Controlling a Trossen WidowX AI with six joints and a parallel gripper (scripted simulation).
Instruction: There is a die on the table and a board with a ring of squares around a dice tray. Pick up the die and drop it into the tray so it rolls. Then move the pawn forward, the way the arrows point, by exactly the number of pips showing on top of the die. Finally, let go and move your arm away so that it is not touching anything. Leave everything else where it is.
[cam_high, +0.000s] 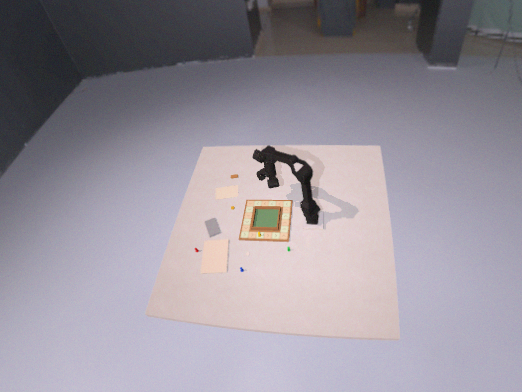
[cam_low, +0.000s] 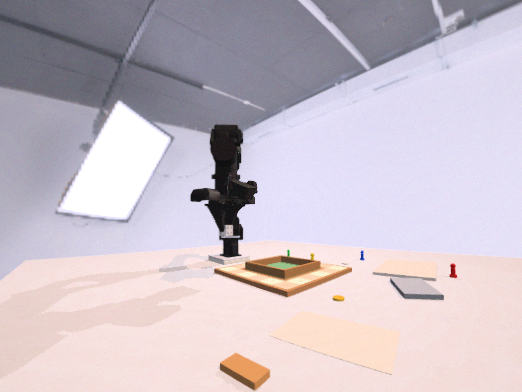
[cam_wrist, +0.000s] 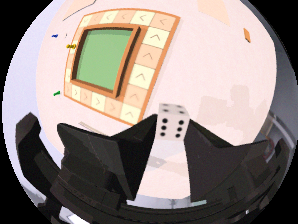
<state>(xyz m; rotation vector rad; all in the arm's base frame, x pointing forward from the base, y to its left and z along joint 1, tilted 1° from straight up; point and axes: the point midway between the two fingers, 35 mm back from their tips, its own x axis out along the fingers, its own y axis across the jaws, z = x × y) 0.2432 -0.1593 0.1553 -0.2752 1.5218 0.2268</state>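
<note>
My gripper (cam_high: 272, 182) (cam_low: 229, 233) (cam_wrist: 170, 120) is shut on the white die (cam_low: 228, 230) (cam_wrist: 170, 121) and holds it well above the table, off the board's top edge as seen in the top view. The wrist view shows a six-pip face and a four-pip face of the die. The board (cam_high: 245, 220) (cam_low: 300, 283) (cam_wrist: 150, 36) has a ring of arrow squares around a wooden tray with a green floor (cam_high: 266, 217) (cam_low: 280, 265) (cam_wrist: 103, 56). A yellow pawn (cam_high: 259, 234) (cam_low: 312, 256) (cam_wrist: 71, 46) stands on a square on the side far from my gripper.
Green (cam_high: 288, 248) (cam_low: 288, 253), blue (cam_high: 242, 269) (cam_low: 362, 255) and red (cam_high: 197, 249) (cam_low: 453, 270) pawns stand off the board. A yellow disc (cam_high: 233, 207) (cam_low: 338, 298), an orange block (cam_high: 234, 176) (cam_low: 245, 370), a grey slab (cam_high: 212, 227) (cam_low: 416, 288) and two beige cards (cam_high: 227, 192) (cam_high: 215, 256) lie nearby.
</note>
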